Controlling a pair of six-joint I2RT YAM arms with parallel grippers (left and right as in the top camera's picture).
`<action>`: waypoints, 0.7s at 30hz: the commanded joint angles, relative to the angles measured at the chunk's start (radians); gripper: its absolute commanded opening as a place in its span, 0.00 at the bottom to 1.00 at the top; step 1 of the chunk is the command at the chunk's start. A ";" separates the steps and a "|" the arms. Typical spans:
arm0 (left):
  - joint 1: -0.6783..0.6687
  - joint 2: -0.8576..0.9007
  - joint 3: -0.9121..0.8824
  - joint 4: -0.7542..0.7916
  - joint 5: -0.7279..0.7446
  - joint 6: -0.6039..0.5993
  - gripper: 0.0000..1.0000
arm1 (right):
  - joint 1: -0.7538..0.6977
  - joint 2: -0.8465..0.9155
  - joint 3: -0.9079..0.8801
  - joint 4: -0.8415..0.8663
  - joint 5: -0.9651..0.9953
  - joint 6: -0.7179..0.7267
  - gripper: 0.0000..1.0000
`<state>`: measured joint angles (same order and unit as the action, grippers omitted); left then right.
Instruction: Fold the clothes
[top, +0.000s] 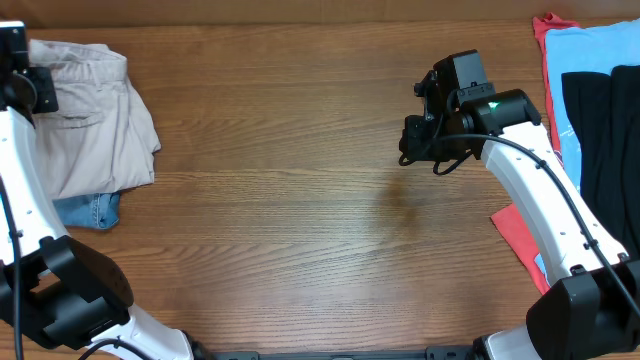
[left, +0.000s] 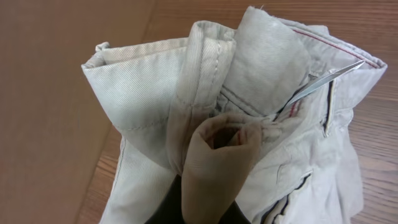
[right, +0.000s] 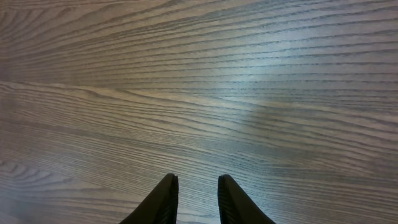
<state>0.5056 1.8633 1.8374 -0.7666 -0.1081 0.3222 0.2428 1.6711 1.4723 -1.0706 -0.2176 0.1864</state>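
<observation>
Wooden table (top: 300, 200); khaki shorts (top: 95, 130) far-left, bunched in clamped left gripper (top: 38, 90); right gripper (right: 198, 190) slightly apart, well away.

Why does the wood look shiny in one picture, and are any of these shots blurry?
Right wrist view: a pale sheen of reflected light on the table, grain sharp. Left wrist view: the khaki shorts fill the frame, the nearest fold soft. Overhead view: even light, a faint shadow under the right arm.
</observation>
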 joint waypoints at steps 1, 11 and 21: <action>0.018 0.014 0.047 0.024 0.008 0.031 0.04 | -0.004 -0.013 0.016 0.001 0.008 0.000 0.25; 0.049 0.076 0.047 0.119 -0.126 0.017 0.43 | -0.004 -0.013 0.016 -0.009 0.008 0.000 0.25; 0.053 0.076 0.047 0.052 0.004 -0.140 1.00 | -0.004 -0.013 0.016 -0.009 0.008 0.000 0.25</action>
<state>0.5758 1.9381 1.8595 -0.6975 -0.1967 0.2390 0.2428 1.6711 1.4723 -1.0851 -0.2173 0.1867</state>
